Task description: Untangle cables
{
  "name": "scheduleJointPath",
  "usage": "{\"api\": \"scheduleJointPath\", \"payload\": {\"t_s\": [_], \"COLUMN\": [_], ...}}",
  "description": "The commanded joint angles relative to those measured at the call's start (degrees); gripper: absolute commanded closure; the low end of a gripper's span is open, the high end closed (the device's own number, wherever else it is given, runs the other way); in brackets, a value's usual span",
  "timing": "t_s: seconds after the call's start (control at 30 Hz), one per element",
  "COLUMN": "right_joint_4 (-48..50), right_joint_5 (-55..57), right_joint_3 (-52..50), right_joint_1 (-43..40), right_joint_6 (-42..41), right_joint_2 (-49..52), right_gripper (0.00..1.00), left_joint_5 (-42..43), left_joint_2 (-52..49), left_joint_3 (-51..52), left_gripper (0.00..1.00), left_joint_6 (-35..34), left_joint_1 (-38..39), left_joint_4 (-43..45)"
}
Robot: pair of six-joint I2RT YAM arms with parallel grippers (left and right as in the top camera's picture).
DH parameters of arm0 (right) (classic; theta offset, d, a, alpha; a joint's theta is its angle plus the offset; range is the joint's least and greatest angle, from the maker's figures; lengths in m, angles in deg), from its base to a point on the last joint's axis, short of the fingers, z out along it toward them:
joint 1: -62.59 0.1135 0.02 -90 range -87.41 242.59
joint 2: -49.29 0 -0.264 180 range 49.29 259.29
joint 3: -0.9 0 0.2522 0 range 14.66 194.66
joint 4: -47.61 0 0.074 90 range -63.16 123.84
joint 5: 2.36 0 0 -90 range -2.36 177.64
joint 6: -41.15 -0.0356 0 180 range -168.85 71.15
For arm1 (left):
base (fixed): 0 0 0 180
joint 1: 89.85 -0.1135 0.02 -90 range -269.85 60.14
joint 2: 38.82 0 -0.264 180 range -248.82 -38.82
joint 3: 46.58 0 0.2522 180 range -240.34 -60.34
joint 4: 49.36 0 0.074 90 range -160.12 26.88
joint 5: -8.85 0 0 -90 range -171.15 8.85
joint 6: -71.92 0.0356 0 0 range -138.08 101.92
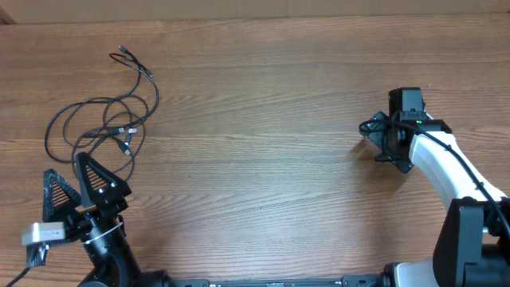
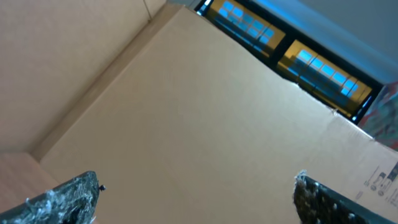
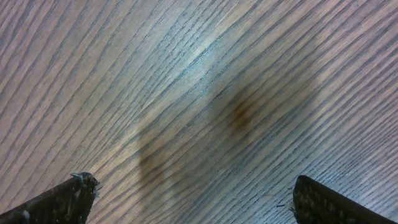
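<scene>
The cables (image 1: 100, 123) lie in loose black loops on the wooden table at the far left, with a plug end (image 1: 123, 53) trailing toward the back. My left gripper (image 1: 70, 179) is open just in front of the loops, near the table's front left, touching nothing. In the left wrist view its fingers (image 2: 68, 199) frame only a cardboard wall; no cable shows there. My right gripper (image 1: 381, 142) is open at the right side, pointing down at bare wood, far from the cables. The right wrist view shows its fingertips (image 3: 323, 202) wide apart over wood grain.
A brown cardboard wall (image 2: 186, 106) rises beyond the table, with blue-lit windows (image 2: 292, 53) above it. The wooden table (image 1: 263, 119) stretches between the two arms.
</scene>
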Motion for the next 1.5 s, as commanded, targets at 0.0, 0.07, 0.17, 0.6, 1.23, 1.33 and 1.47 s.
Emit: {"api": "scheduleJointPath", "payload": {"t_s": [0.0, 0.07, 0.17, 0.6, 1.23, 1.33, 1.47], "right_joint_4": [0.3, 0.3, 0.3, 0.3, 0.3, 0.3, 0.3], "right_joint_5": [0.1, 0.1, 0.1, 0.1, 0.1, 0.1, 0.1], "right_joint_3": [0.0, 0.0, 0.0, 0.0, 0.0, 0.0, 0.0], "right_joint_1": [-0.2, -0.2, -0.2, -0.2, -0.2, -0.2, -0.2], "right_joint_6": [0.4, 0.4, 0.4, 0.4, 0.4, 0.4, 0.4], "right_joint_2": [-0.9, -0.9, -0.9, -0.9, -0.9, -0.9, -0.9], "right_gripper": [0.00, 0.00, 0.00, 0.00, 0.00, 0.00, 0.00], "left_joint_5": [0.2, 0.2, 0.2, 0.2, 0.0, 0.0, 0.0], "left_joint_2": [1.5, 1.8, 2.2, 3.6, 6.4, 6.4, 6.4], "left_joint_3": [2.6, 4.2, 5.3, 8.7, 18.1, 18.1, 18.1], "left_gripper": [0.00, 0.01, 0.00, 0.01, 0.00, 0.00, 0.00], "left_joint_6": [0.1, 0.1, 0.1, 0.1, 0.1, 0.1, 0.1], "left_joint_1": [0.1, 0.0, 0.0, 0.0, 0.0, 0.0, 0.0], "left_joint_4": [2.0, 4.1, 4.5, 4.6, 3.8, 2.2, 0.8]}}
